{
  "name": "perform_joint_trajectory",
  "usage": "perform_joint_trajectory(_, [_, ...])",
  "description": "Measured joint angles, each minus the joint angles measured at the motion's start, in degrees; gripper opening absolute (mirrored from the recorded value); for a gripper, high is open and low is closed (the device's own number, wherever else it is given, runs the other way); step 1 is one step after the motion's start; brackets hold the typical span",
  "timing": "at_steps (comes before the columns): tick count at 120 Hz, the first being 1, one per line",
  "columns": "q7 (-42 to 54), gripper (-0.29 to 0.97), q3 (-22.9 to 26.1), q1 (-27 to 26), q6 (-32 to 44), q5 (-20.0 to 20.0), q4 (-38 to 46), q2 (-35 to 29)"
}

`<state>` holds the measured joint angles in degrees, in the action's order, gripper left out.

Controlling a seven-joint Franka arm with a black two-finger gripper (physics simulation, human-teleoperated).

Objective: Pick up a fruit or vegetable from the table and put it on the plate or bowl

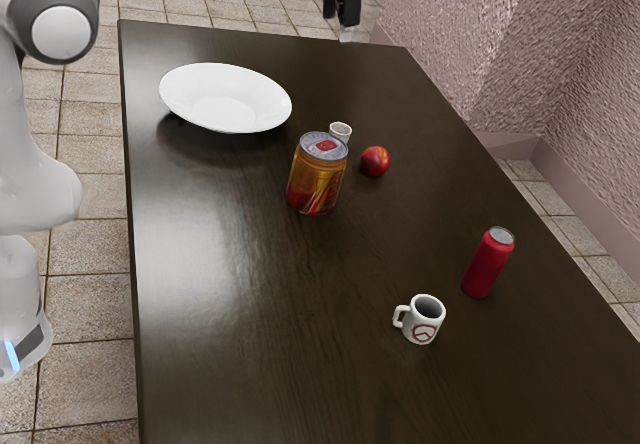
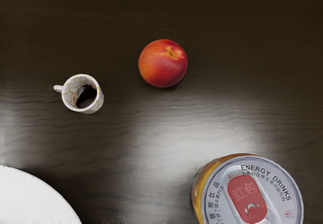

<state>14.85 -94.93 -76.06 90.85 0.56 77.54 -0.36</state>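
Gripper [image 1: 340, 14] hangs high at the far end of the table [image 1: 250, 294] in the exterior view, open, its two black prongs slightly apart and holding nothing. Well nearer than it and a little toward the exterior view's right, the fruit [image 1: 375, 160], round and red, lies on the dark wood, clear of the gripper. A small cup [image 1: 341, 131] stands just to the fruit's left and a little farther back. An orange can [image 1: 317, 173] stands upright to the fruit's near left, close to it but apart. The white plate [image 1: 225, 97] sits farther left, toward the far left part of the table, with nothing on it. A red can [image 1: 487, 262] and a white mug [image 1: 422, 319] stand well nearer, toward the right. From the wrist view, looking down, the fruit [image 2: 162, 63] lies below the hand, red shading to orange, touching nothing. The cup [image 2: 82, 93] is near it, the can [image 2: 247, 191] with its printed lid is apart from both, and the plate [image 2: 30, 199] shows its rim in the lower left corner.
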Motion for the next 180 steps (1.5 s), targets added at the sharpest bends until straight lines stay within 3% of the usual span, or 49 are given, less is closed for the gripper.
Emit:
perform_joint_trajectory(73, [2.36, 0.66, 0.24, 10.41, 0.59, -0.65, -0.47, 1.47])
perform_joint_trajectory(85, [2.26, 0.66, -0.01, 6.96, -0.29, -0.36, -1.50, 1.99])
perform_joint_trajectory(94, [1.35, 0.66, 0.39, 2.67, -4.07, -0.79, -13.91, 4.79])
perform_joint_trajectory(100, [0.91, 0.66, 4.49, -1.95, -4.46, -1.03, -17.95, 5.80])
perform_joint_trajectory(110, [0.64, 0.66, 10.92, -6.31, -2.25, -1.20, -17.13, 6.42])
perform_joint_trajectory(125, [0.17, 0.65, 12.75, -5.12, 0.40, -0.77, -8.57, 6.55])
perform_joint_trajectory(137, [0.50, 0.66, 15.67, 2.78, 4.38, 2.37, -3.42, 6.80])
perform_joint_trajectory(152, [1.02, 0.66, 19.59, 7.27, 7.31, 4.49, -2.37, 7.06])
perform_joint_trajectory(156, [1.21, 0.66, 28.18, 15.53, 7.82, 4.79, -2.56, 7.17])
perform_joint_trajectory(162, [1.70, 0.66, 47.61, 34.55, 8.40, 5.10, -2.87, 7.37])
perform_joint_trajectory(166, [2.15, 0.66, 63.14, 49.85, 8.68, 5.17, -3.00, 7.40])
perform_joint_trajectory(169, [2.49, 0.66, 71.13, 58.12, 8.78, 5.20, -3.06, 7.53])
perform_joint_trajectory(174, [3.03, 0.66, 78.25, 66.53, 8.74, 5.14, -3.12, 8.76])
perform_joint_trajectory(180, [3.67, 0.66, 81.74, 71.89, 8.72, 5.13, -3.91, 11.19])
